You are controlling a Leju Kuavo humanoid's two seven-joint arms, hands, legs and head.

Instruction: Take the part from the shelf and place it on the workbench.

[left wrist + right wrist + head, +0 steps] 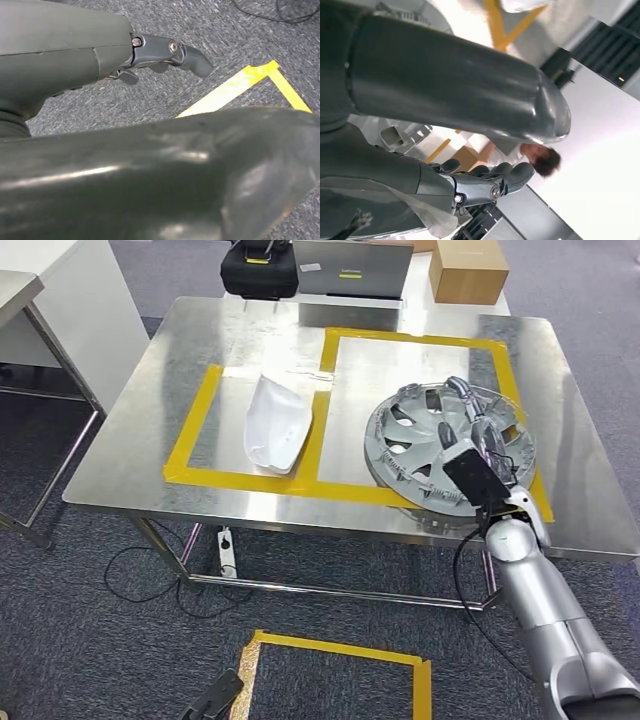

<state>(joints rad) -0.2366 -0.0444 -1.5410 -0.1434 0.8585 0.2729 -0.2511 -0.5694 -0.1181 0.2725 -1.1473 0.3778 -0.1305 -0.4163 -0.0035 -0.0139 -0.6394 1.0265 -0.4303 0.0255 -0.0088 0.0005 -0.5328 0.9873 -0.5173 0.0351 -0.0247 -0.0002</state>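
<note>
Grey carpet surrounded a steel worktop [226,340] with yellow tape squares. Wheel cover [423,435] lay flat, inner face up, at 3 o'clock, close to the near edge; round, no long axis. Looked light, stiff plastic, slippery; rim the best hold. Right hand [475,430] hovered above it, not touching. Left hand [166,55] hung empty, fingers apart.

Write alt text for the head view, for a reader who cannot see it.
The robot's right hand is above a grey wheel cover lying on a steel workbench marked with yellow tape rectangles. A white moulded part lies in the left rectangle; a cardboard box sits behind.
</note>
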